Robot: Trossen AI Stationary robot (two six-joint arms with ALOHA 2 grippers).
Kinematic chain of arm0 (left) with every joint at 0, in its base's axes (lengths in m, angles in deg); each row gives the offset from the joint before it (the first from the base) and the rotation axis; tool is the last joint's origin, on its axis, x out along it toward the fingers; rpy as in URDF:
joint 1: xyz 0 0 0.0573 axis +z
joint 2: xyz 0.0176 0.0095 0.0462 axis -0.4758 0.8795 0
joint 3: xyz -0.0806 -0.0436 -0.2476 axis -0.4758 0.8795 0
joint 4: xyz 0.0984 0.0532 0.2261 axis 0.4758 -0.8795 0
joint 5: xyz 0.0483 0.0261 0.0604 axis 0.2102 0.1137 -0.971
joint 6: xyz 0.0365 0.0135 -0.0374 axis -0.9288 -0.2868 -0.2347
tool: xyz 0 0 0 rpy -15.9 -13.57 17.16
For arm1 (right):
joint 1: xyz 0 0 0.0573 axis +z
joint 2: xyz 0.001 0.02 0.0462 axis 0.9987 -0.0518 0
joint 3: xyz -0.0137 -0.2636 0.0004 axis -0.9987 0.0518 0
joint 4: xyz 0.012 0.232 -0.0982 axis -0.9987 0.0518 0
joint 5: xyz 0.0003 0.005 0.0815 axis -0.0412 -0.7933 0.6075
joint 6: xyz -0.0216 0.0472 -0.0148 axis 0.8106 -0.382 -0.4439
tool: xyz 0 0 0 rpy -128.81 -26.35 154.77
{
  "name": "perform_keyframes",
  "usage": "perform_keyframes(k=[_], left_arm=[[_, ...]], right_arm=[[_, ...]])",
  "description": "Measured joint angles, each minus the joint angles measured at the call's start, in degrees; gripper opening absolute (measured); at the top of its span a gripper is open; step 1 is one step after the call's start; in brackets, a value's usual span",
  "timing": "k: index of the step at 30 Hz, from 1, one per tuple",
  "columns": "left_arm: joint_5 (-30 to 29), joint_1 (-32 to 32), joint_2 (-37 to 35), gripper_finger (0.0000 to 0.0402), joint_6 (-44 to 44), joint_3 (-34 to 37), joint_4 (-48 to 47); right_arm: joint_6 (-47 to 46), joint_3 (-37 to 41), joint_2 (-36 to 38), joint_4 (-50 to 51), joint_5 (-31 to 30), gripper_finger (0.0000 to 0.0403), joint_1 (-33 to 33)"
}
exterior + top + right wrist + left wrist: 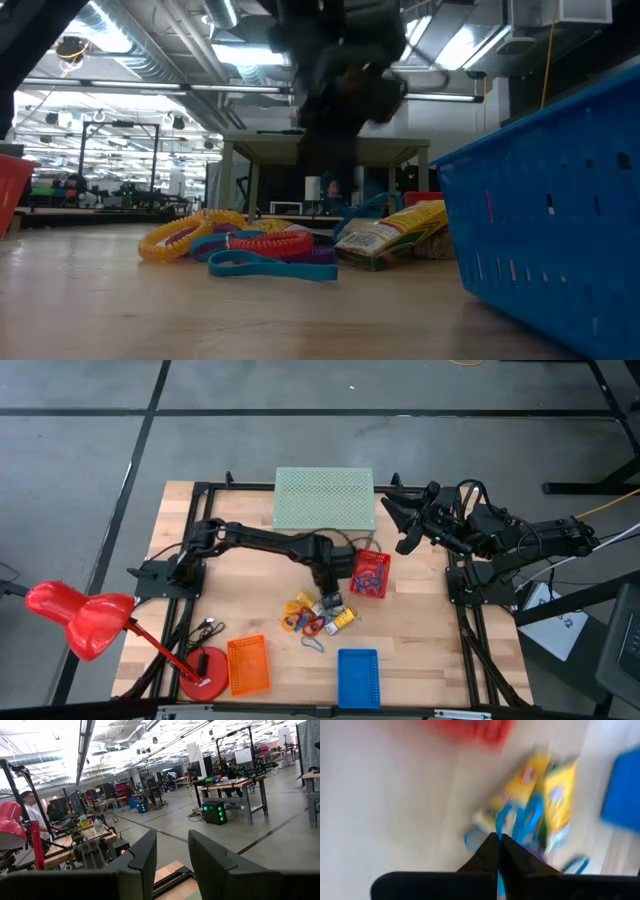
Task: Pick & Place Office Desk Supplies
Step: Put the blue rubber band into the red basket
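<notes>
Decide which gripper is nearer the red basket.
Left. The left gripper is just beside the red basket, over the supplies pile; the right gripper hangs farther off, near the table's back edge.

Office supplies heaped mid-table

Coloured rings (300, 622), blue loop-shaped clips (270, 265) and yellow-and-silver blocks (342, 617) lie clustered together, touching, flat on wood.

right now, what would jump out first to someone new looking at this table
The big red desk lamp leaning over the table's front left corner. Next, the bright pile of office desk supplies mid-table, where the left gripper is shut on a blue loop-shaped clip. The right gripper waits raised at the back right.
</notes>
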Motion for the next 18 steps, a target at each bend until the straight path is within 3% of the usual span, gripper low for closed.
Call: perform_keyframes(k=[10, 18], left_arm=[[-0.56, 2.25, -0.08, 0.0003, -1.34, -13.49, 3.93], [0.32, 5.31, 2.94, 0.0003, -1.91, -13.90, 13.54]], right_arm=[[0.00, 0.00, 0.00, 0.00, 0.06, 0.0114, 0.00], [-0.07, 0.00, 0.00, -0.03, 0.06, 0.0114, 0.00]])
